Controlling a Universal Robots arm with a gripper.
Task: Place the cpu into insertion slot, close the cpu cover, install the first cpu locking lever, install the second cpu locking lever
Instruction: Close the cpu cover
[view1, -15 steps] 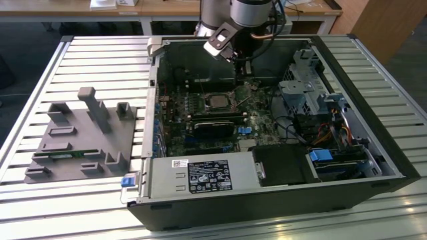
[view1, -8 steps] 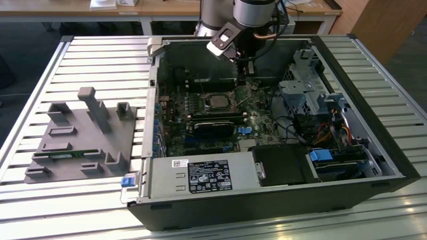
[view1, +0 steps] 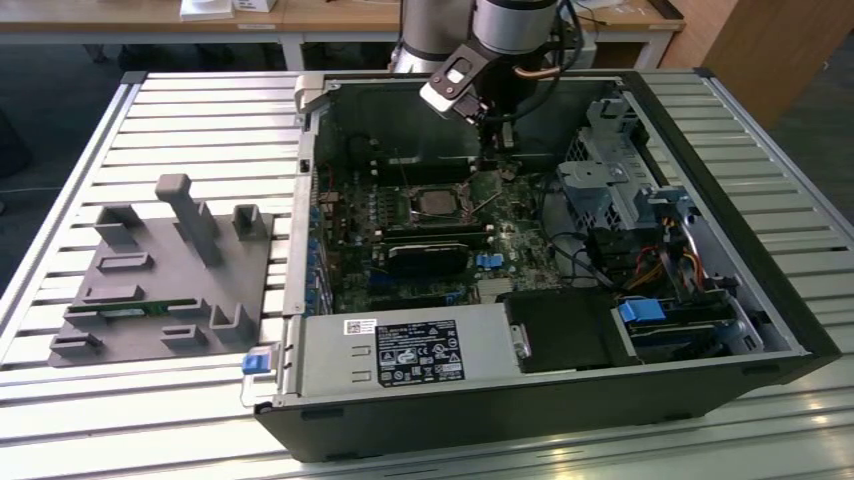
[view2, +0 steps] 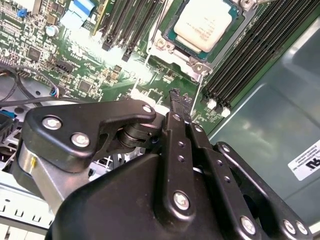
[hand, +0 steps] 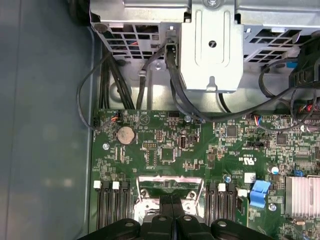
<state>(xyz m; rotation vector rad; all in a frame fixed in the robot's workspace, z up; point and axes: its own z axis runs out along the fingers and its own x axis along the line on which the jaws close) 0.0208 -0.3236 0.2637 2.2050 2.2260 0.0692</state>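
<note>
Claw: black two-fingered claw (view2: 176, 96) on the arm, fingertips pressed together with nothing seen between them, poised low over the green circuit board (hand: 165, 135), just beside a corner of the chip's frame.
Chip: small square cpu with pale silver metal top (view2: 202, 22), lying flat on the board, ringed by the frame.
Cover: thin silver metal cpu cover (view2: 167, 45), swung open, tilted up away from the chip.
Setting: open black computer tower case (view1: 534, 425) on its side on a slatted metal counter (view1: 160, 410).
Alongside: grey moulded parts holder (view1: 160, 290), at the exterior view's left of the case.
</note>
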